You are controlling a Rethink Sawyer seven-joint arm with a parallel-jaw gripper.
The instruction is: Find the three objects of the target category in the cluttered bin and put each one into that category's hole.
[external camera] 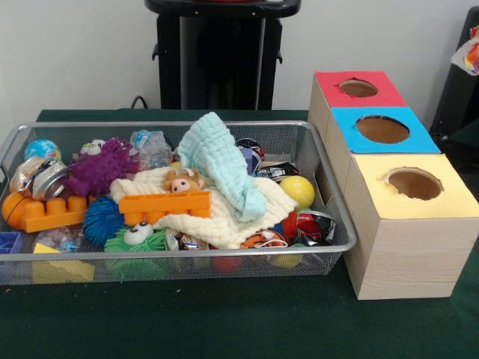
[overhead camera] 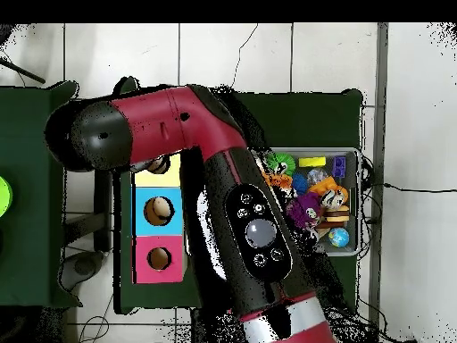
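Gripper not visible, arm (overhead camera: 241,214) masks it overhead so can't tell open/closed; wire bin (external camera: 329,191) sits at 9 o'clock of boxes (external camera: 408,224), wrappers beside cloths (external camera: 224,209), one crinkly piece (external camera: 153,146) at bin's 11 o'clock.

In the overhead view the red arm (overhead camera: 241,214) covers most of the wire basket (overhead camera: 355,201) and part of the yellow box (overhead camera: 159,170). In the front view crumpled wrappers (external camera: 310,228) lie beside the cloths; the basket's left end is cropped.
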